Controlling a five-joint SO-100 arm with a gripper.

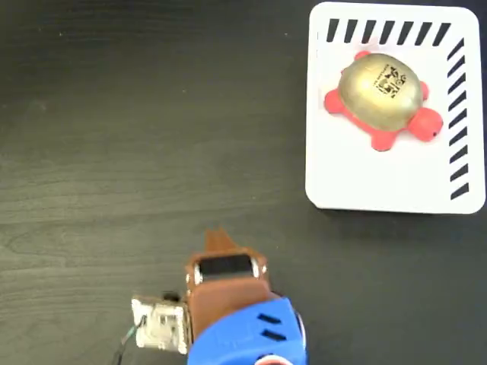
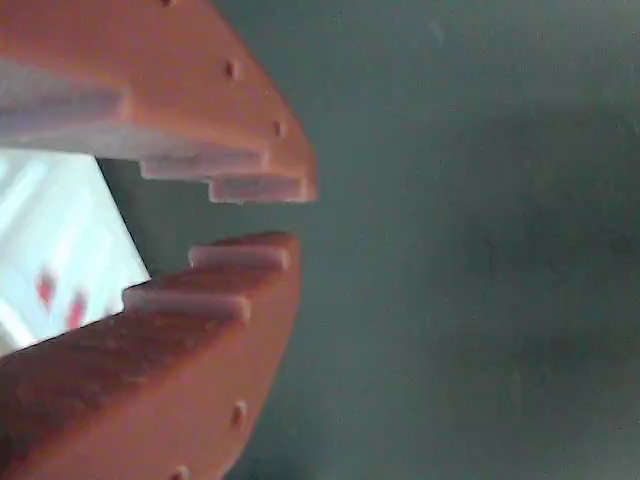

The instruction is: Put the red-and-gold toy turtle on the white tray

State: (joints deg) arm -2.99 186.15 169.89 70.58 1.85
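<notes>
1. Red-and-gold toy turtle [image 1: 383, 99] sits on the white tray [image 1: 380, 186], well apart from my gripper [image 1: 219, 239], up and to the right of it in the fixed view.
2. My arm sits low at the bottom edge of the fixed view, its blue body behind the brown wrist, the gripper tip pointing up the picture over the dark table [image 1: 114, 137].
3. In the wrist view my gripper [image 2: 285, 215] shows two orange fingers [image 2: 200, 330] with ridged pads, their tips close together with only a narrow gap between them and nothing held.
4. The turtle's long axis runs diagonally across the tray, with its coral-red head toward the lower right, near the striped right edge, pointing away from my gripper.
5. Its gold shell faces up, with red feet showing around the rim.
6. A black printed mark sits on the shell's upper right; I cannot read it.
7. Black diagonal stripes run along the tray's top and right edges, the sides farthest from my gripper.
8. Behind my fingers in the wrist view a white patch with blurred red spots shows at the left; I cannot tell what it is.
</notes>
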